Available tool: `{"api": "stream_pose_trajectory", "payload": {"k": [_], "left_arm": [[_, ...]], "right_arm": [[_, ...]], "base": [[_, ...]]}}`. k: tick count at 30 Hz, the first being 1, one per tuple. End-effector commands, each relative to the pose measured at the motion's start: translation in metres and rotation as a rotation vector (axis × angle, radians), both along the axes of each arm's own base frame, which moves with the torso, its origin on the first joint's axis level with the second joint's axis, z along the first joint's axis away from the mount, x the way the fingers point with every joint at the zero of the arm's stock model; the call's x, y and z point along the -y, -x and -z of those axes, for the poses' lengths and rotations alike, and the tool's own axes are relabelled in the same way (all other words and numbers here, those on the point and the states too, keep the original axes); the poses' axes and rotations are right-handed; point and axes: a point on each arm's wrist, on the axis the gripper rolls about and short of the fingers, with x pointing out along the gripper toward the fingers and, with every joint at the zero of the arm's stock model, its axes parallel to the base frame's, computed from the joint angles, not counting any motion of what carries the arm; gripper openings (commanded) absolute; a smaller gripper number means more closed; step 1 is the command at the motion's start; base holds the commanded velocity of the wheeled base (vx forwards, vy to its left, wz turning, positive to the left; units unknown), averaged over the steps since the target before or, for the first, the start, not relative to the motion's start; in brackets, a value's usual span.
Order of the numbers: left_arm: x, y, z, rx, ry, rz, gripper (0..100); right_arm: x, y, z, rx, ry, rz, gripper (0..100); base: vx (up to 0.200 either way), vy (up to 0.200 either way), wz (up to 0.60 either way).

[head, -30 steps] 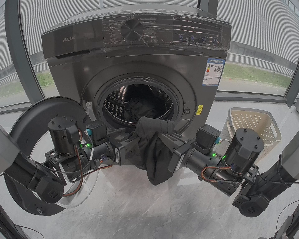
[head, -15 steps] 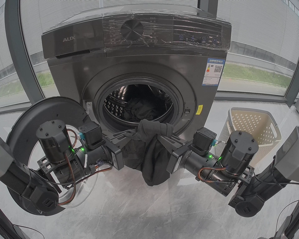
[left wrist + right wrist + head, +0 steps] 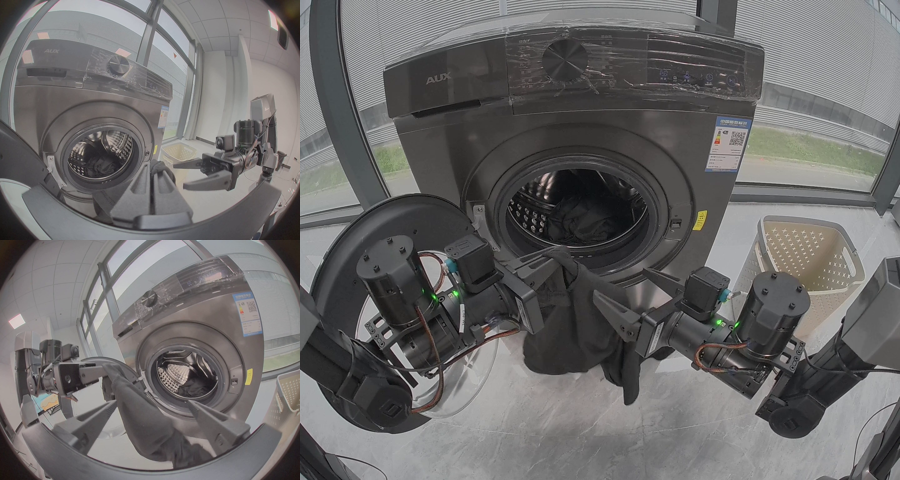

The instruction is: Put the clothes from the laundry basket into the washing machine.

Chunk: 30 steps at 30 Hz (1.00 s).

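A dark garment [image 3: 575, 319] hangs below the washing machine's [image 3: 575, 125] open drum mouth [image 3: 581, 212], and its lower end reaches toward the floor. My left gripper [image 3: 553, 253] is shut on the garment's top edge, just in front of the drum's lower rim. The wrist view shows the cloth [image 3: 160, 167] bunched at its closed fingertips. My right gripper [image 3: 622, 286] stands open beside the hanging cloth, holding nothing. Its two fingers [image 3: 93, 421] sit either side of the garment [image 3: 140, 418]. More dark clothes [image 3: 584, 219] lie inside the drum.
The round door [image 3: 394, 225] is swung wide open on the left, behind my left arm. A cream laundry basket [image 3: 806, 250] stands on the floor to the right of the machine, with no clothes visible in it. Pale tiled floor [image 3: 569, 425] lies in front.
My right gripper opened, let go of the garment and moved down. The garment now hangs from the left gripper alone, which shifted slightly left.
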Motion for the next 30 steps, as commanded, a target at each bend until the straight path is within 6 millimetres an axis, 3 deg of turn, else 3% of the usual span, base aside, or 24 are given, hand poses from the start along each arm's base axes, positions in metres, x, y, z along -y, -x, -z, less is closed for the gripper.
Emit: {"api": "stream_pose_trajectory", "payload": {"k": [1,8,30], "left_arm": [[0.002,0.000,-0.005,0.016,0.013,0.004,0],[0.005,-0.004,-0.008,0.028,0.023,0.004,0],[0.020,-0.009,-0.022,0.042,0.064,-0.045,0]], "right_arm": [[0.007,-0.002,0.013,-0.040,0.039,0.020,100],[0.015,0.002,0.027,-0.085,0.088,0.029,100],[0.005,0.001,0.052,-0.129,0.143,0.009,100]], "base": [[0.000,0.000,0.00],[0.000,0.000,0.00],[0.000,0.000,0.00]]}}
